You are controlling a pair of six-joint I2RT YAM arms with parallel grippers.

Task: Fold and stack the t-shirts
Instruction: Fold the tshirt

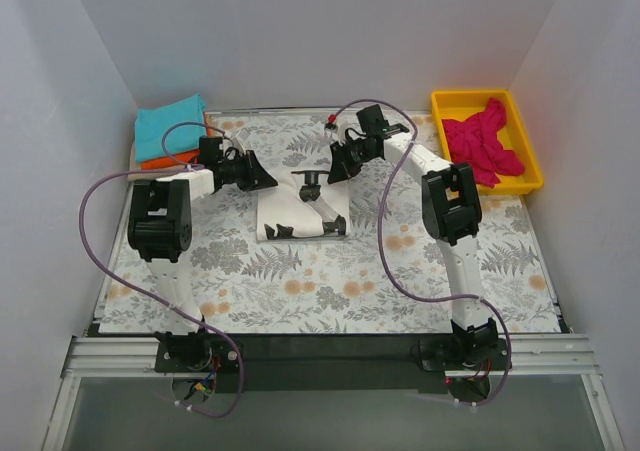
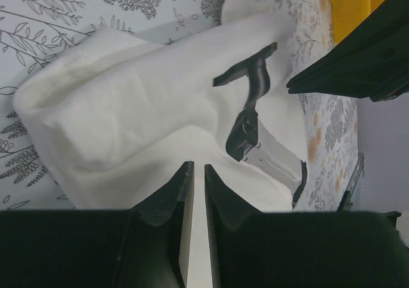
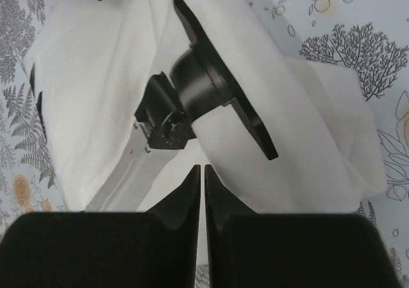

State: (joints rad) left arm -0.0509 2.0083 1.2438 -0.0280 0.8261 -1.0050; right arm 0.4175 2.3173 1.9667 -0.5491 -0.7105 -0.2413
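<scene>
Cream-white t-shirt [image 1: 300,216]: part-folded rectangle with black print, lying at the middle of the floral table cloth [image 1: 330,291], slightly toward its far edge. Thin soft knit, so likely light and limp. It should sag and drag if lifted by one point, and layers may slip apart. Best hold looks like two corners of one edge, pinched through all layers and lifted level.

Left gripper [image 2: 195,170]: at the shirt's far-left corner, jaws pressed almost together, only a white sliver in the slit, not yet holding the shirt. Right gripper [image 3: 202,170]: same at the far-right corner, jaws nearly together above white cloth. A puffy rolled fold shows ahead of both.

Teal t-shirt [image 1: 170,121] sits on the orange t-shirt [image 1: 155,159] at the table cloth's far-left corner, folded and stacked. Magenta-pink t-shirt [image 1: 485,141] is crumpled in the yellow bin [image 1: 445,101] at the far-right corner.

Near half of the table cloth is bare, good room for pulling the fold over. White walls [image 1: 60,121] run close along the left, right and far edges.
</scene>
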